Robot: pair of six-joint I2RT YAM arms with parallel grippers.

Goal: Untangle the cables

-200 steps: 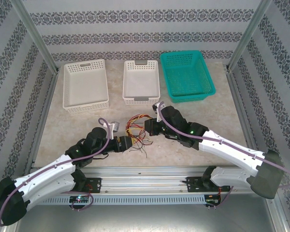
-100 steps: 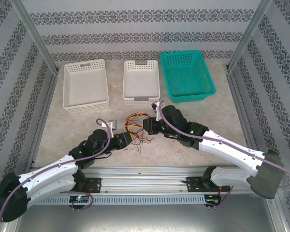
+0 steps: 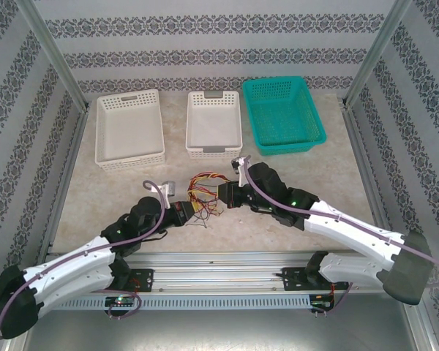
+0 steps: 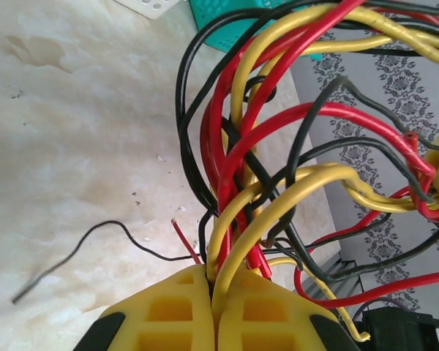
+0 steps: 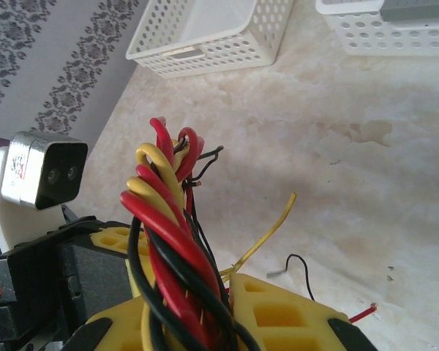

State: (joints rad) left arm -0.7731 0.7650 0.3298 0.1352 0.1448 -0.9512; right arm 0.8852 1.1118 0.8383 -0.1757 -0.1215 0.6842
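A tangled bundle of red, yellow and black cables hangs between my two grippers at the table's middle. My left gripper grips its near-left side; in the left wrist view the yellow fingers are shut on the cables, which fan upward. My right gripper holds the right side. In the right wrist view a twisted strand of cables rises from between its shut yellow fingers. Loose black and red wire ends hang above the table.
Two white baskets and a teal basket stand along the back of the marble table. The left arm's camera block sits close to my right gripper. Patterned walls and metal posts enclose the workspace.
My left gripper has moved up and slightly left toward the bundle. My right arm has shifted slightly. The bundle has bunched closer between the grippers.
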